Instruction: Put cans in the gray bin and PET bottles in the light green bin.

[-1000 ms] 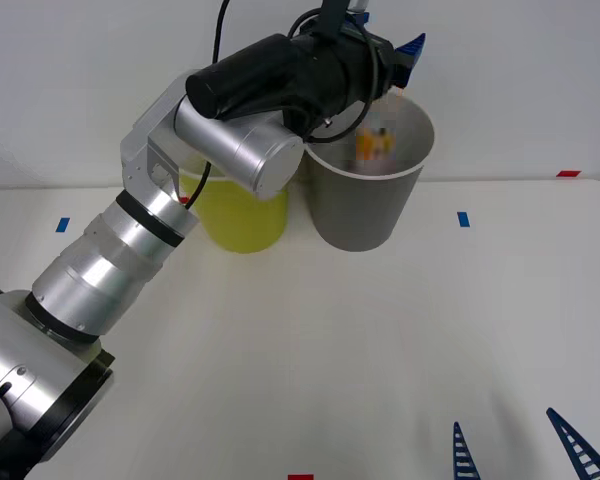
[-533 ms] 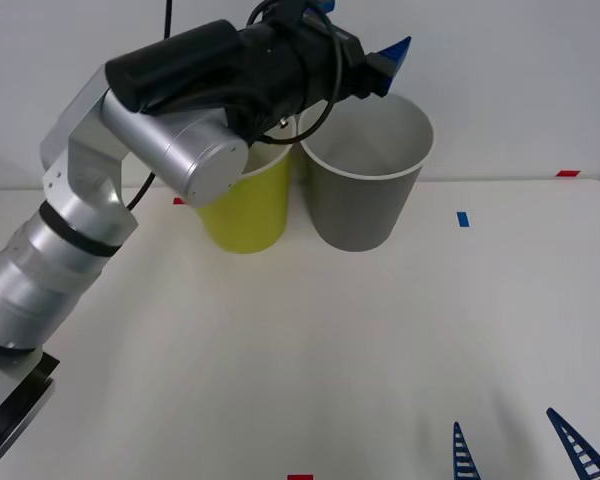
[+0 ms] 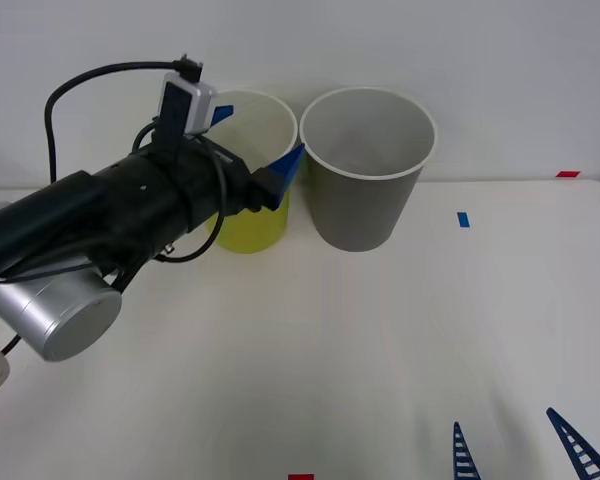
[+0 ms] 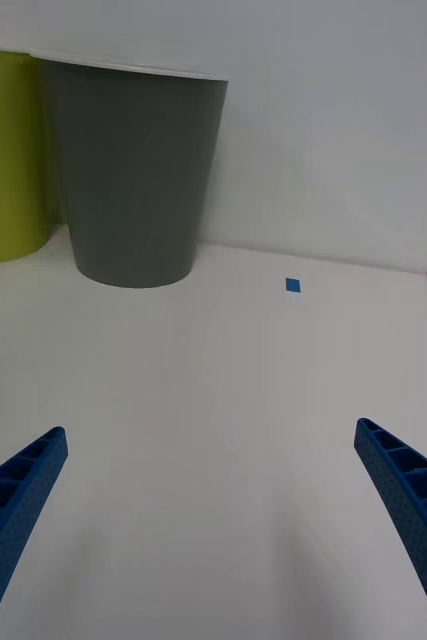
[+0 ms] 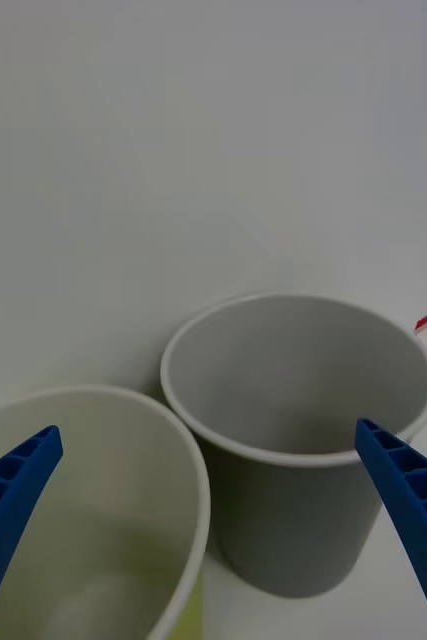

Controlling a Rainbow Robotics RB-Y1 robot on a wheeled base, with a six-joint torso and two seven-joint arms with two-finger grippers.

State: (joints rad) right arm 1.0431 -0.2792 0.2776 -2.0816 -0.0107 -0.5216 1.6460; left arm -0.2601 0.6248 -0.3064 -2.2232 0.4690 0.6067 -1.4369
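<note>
The gray bin (image 3: 365, 200) stands at the back of the table, with the light green bin (image 3: 252, 228) touching its left side. My left gripper (image 3: 253, 140) hovers open and holds nothing, over the near rim of the light green bin and pointing toward both bins. In the left wrist view the gray bin (image 5: 283, 520) and light green bin (image 5: 103, 480) sit beyond the open left gripper (image 5: 213, 525). My right gripper (image 3: 520, 450) rests open low at the table's front right; from its wrist I see the gray bin (image 4: 133, 180). The cans and PET bottles are out of view.
A blue tape mark (image 3: 463, 218) lies right of the gray bin, and a red mark (image 3: 568, 174) sits at the far right edge. Another red mark (image 3: 300, 477) is at the front edge. A white wall rises behind the bins.
My left arm has pulled back from above the gray bin, moving left and lower. The orange can seen dropping inside the gray bin one second ago no longer shows.
</note>
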